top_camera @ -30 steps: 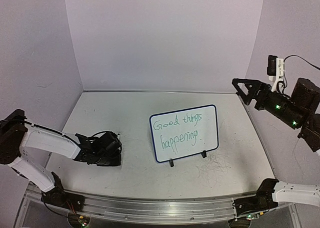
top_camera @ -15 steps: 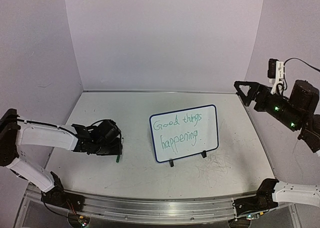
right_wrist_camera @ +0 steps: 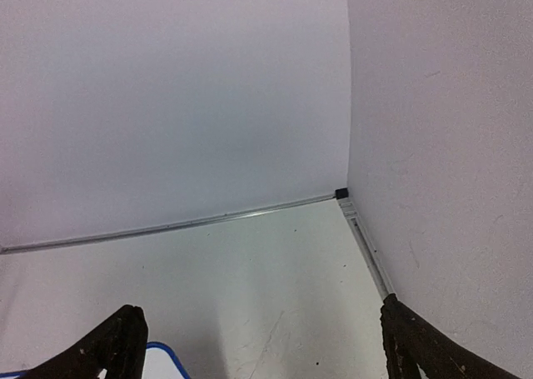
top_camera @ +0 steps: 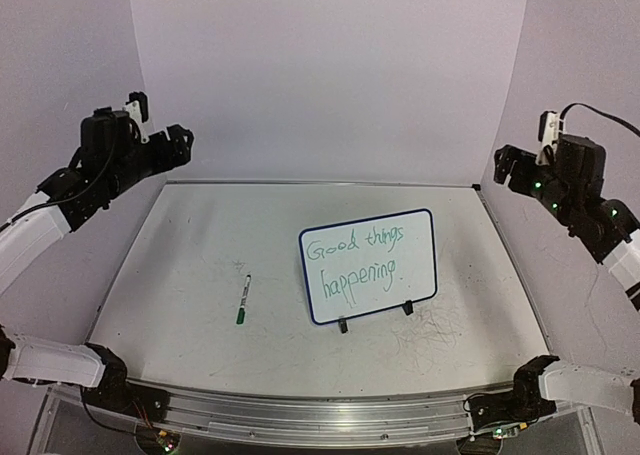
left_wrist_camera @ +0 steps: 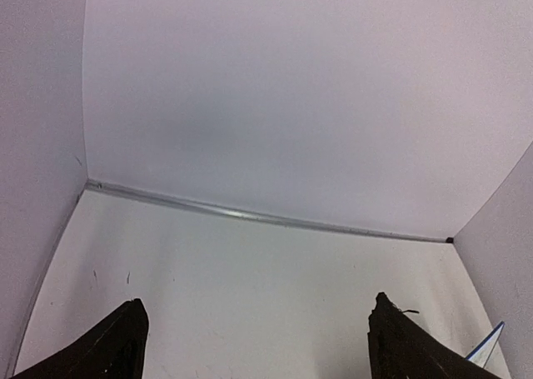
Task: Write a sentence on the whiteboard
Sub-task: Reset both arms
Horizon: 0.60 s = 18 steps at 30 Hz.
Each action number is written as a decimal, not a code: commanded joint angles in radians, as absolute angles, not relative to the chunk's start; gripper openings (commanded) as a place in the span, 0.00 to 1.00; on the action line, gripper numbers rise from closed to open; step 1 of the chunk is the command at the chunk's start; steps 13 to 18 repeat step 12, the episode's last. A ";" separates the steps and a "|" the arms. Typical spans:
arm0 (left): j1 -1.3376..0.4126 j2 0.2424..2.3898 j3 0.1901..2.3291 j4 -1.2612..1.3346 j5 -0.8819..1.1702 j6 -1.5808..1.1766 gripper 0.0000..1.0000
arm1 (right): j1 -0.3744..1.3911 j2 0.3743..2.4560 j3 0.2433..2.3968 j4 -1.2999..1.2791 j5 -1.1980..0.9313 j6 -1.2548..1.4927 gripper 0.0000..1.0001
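The left gripper point(top_camera: 181, 141) hangs high and well to the left of the whiteboard point(top_camera: 420, 265), beyond its far side. Its own camera shows the two fingers point(left_wrist_camera: 117, 346) spread wide with nothing between them. The right gripper point(top_camera: 506, 163) hangs just as high, well to the right of the whiteboard and beyond its far side. Its jaws are likewise parted and empty, with table, wall and a corner of the whiteboard in view ahead. Neither arm is near the board. A green marker point(top_camera: 242, 299) lies flat on the table to the whiteboard's left, apart from it. Its long axis runs roughly from near edge to far, and its green end points toward the arm bases. The whiteboard stands on two small black clip feet point(top_camera: 343, 325), leaning back, with its written face toward the bases. Its long axis runs left to right and climbs a little to the right in the overhead view. The sentence point(top_camera: 355, 260) sits on it in green, "Good things" above "happening.", and both lines follow that same upward slant. With a full stop at the end, the marker laid down and both grippers free, the writing looks finished. I judge that nothing remains beyond parking the arms.
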<state>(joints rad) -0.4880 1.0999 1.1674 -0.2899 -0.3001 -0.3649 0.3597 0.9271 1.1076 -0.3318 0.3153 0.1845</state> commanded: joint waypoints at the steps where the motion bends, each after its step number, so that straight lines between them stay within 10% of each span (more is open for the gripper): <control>1: -0.477 1.020 1.252 -0.240 -0.290 -0.212 0.95 | 0.321 0.827 1.117 -0.251 0.256 0.171 0.98; 18: -0.477 0.863 1.189 -0.229 -0.304 -0.225 0.96 | 0.321 0.631 1.024 -0.226 0.323 0.148 0.98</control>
